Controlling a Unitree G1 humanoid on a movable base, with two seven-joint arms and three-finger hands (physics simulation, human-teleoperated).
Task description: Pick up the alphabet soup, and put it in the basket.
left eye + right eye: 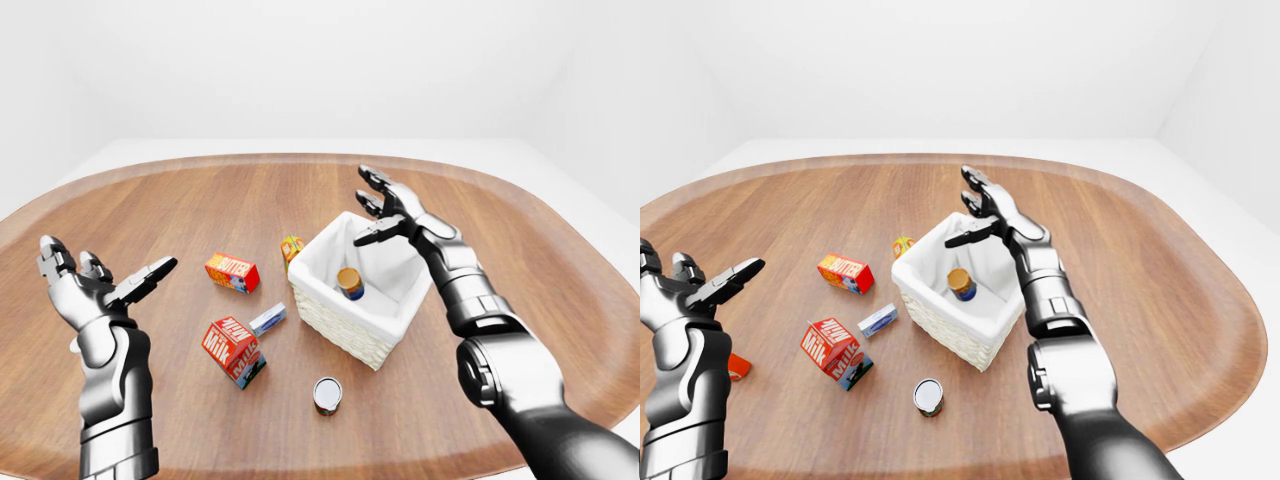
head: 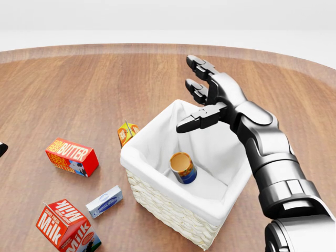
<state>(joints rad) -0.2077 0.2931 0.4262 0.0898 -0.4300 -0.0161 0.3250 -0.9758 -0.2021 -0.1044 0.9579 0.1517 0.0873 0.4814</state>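
The alphabet soup can [image 2: 182,167] lies tilted inside the white-lined wicker basket [image 2: 157,199], resting on the cloth floor with its tan top showing. My right hand [image 2: 202,102] hovers above the basket's far rim, fingers spread open and holding nothing. My left hand [image 1: 100,283] is raised at the left of the left-eye view, also open and empty, well away from the basket.
On the wooden table left of the basket lie a red butter box [image 2: 72,157], a milk carton [image 2: 67,226], a small blue-white box [image 2: 104,201] and an orange carton [image 2: 127,132]. Another can [image 1: 327,394] stands below the basket in the left-eye view.
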